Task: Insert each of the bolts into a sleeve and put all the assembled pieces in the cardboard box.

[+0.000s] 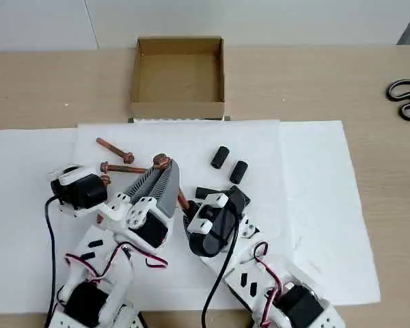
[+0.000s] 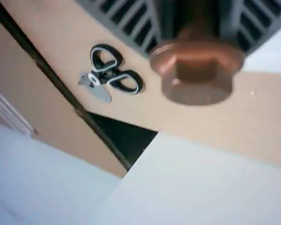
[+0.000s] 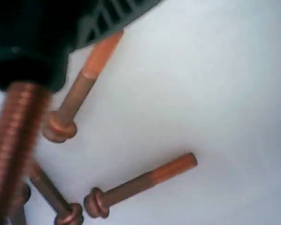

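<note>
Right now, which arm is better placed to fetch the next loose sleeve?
Right, likely. The loose sleeves lie closest to the right end effector, shut on a sleeve. The left end effector, shut on a bolt, sits nearer the loose bolts.

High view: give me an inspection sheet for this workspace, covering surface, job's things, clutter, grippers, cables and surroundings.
Surface: table with white paper spread on it.
Job's things: box empty; loose bolts and two loose sleeves on the paper.
Clutter: scissors on the bare table, off the paper.
Grippers: left gripper shut on a bolt; right gripper shut on a sleeve at that bolt's threaded end.
Cables: black cables and red wires on the arms.
Surroundings: pale wall behind the table.
</note>
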Action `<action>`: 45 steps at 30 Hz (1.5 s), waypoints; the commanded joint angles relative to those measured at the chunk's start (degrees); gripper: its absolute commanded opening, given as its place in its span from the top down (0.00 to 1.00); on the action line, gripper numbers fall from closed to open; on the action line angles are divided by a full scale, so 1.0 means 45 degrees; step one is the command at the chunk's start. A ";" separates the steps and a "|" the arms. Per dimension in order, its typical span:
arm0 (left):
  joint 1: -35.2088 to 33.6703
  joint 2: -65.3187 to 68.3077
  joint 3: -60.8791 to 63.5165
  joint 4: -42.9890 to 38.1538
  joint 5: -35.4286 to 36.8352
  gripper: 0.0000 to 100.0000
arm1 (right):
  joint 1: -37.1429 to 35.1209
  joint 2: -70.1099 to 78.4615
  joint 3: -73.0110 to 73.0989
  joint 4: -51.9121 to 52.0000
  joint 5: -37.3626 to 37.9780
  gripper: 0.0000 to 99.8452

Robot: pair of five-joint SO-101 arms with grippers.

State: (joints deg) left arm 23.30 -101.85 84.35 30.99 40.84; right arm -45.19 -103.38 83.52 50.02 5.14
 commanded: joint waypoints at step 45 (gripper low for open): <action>0.0742 -0.0117 -0.0088 -0.1074 -0.1231 1.00 | -0.0029 -0.0088 -0.0840 -0.0459 0.0156 1.00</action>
State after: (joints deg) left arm 25.41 -101.85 84.44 27.30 35.30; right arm -45.19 -103.30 83.34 50.02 5.14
